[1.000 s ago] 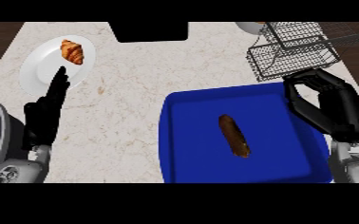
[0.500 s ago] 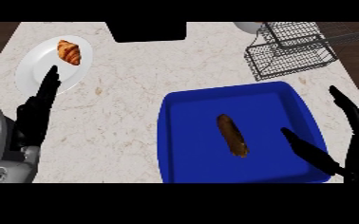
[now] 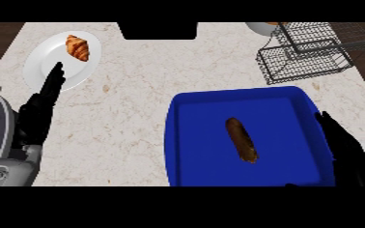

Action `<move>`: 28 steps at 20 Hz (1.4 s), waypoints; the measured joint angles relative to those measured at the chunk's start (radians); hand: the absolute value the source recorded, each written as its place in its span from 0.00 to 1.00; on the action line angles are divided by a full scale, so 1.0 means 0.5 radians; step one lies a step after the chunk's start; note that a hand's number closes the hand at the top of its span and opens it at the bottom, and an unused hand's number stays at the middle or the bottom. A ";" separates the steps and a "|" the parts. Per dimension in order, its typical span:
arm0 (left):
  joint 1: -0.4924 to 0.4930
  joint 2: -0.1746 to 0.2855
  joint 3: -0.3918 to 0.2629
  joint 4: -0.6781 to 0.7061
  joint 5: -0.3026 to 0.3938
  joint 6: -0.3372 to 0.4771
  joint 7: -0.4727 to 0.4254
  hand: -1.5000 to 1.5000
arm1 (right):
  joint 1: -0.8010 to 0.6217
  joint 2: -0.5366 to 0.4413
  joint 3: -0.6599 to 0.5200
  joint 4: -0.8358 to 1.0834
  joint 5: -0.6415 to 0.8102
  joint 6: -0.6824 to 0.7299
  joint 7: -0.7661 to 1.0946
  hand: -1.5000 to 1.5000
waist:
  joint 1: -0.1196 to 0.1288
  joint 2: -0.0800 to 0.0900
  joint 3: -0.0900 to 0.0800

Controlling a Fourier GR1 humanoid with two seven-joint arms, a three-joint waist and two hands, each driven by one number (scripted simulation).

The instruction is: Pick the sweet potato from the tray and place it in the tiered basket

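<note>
A brown sweet potato (image 3: 242, 139) lies lengthwise in the middle of the blue tray (image 3: 192, 140) at the lower right. The black wire tiered basket (image 3: 303, 53) stands at the back right, beyond the tray. My right hand (image 3: 344, 149) is at the tray's right rim, fingers straight and open, a short way right of the sweet potato and not touching it. My left hand (image 3: 41, 110) rests open at the left edge, fingers pointing up over the rim of a white plate.
A white plate (image 3: 43, 72) at the back left carries a croissant (image 3: 77, 47). A pale bowl (image 3: 265, 28) shows behind the basket. A dark recess (image 3: 157, 29) sits at the counter's back edge. Bare beige counter (image 3: 135, 101) lies between plate and tray.
My right hand dropped from above the tray's right side to its right rim and its fingers straightened out. The left hand and the sweet potato stayed put.
</note>
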 measured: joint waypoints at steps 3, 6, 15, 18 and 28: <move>-0.021 -0.023 -0.018 0.019 -0.011 -0.009 -0.009 0.50 | -0.140 0.053 0.126 -0.113 0.160 0.296 0.371 0.00 | 0.038 0.008 0.002; -0.060 -0.033 -0.020 0.034 -0.010 -0.031 -0.007 0.50 | -0.350 0.201 0.255 -0.128 0.296 0.538 0.661 0.00 | 0.069 0.013 0.006; -0.081 -0.087 -0.033 0.072 -0.054 -0.021 -0.005 0.50 | -0.707 0.758 0.408 0.244 0.533 0.824 0.907 0.00 | 0.072 0.011 0.016; -0.065 -0.107 -0.021 0.108 -0.055 -0.023 -0.045 0.50 | -0.749 0.875 0.391 0.373 0.598 0.884 0.911 0.00 | 0.062 0.011 0.017; -0.078 -0.124 0.022 0.098 -0.083 -0.037 -0.019 0.50 | -0.799 1.027 0.385 0.610 0.719 1.007 0.899 0.00 | 0.042 0.006 0.022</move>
